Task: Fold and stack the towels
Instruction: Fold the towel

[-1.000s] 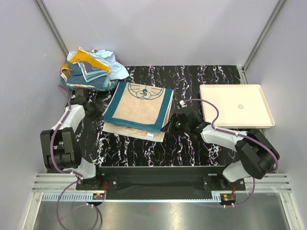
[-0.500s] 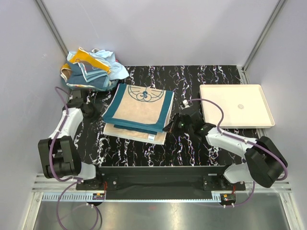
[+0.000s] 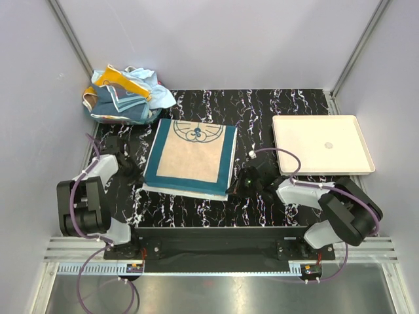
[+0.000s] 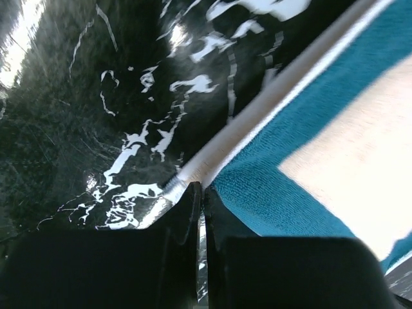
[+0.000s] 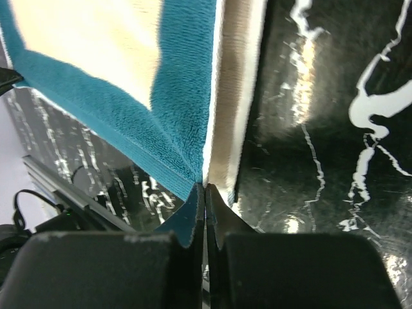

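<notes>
One glossy black table (image 3: 275, 104), veined white like marble, bears everything. At its middle lies the towel (image 3: 190, 160), a flat plush rectangle, teal border around a beige centre, with a pale under-layer showing along its edges. Right of the towel, apart from it, sits a smooth white rectangular tray (image 3: 321, 144). Beyond the towel's far left corner is a crumpled heap (image 3: 124, 95) of blue and orange cloths. The left gripper (image 4: 201, 193) is pinched tight on the towel's near left corner, the right gripper (image 5: 205, 193) likewise on its near right corner.
</notes>
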{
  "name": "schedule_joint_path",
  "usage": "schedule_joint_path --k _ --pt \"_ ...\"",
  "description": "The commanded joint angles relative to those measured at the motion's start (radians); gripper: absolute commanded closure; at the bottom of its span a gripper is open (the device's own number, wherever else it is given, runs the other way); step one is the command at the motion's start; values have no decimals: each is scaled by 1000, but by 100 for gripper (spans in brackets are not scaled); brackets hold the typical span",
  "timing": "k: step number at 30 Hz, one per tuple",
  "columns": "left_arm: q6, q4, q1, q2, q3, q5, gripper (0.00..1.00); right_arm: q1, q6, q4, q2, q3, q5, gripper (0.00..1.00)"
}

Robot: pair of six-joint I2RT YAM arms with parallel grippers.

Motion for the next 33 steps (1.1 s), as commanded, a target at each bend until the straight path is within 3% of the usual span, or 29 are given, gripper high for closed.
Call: schedule_joint_path --k 1,15,33 --pt "17 58 13 27 -9 -10 100 8 4 55 30 -11 -10 100" --pt "82 -189 18 -160 259 -7 100 8 -112 -320 -222 227 99 100" --pt "74 -46 28 -92 40 13 100 14 -10 -56 -150 -37 -11 100"
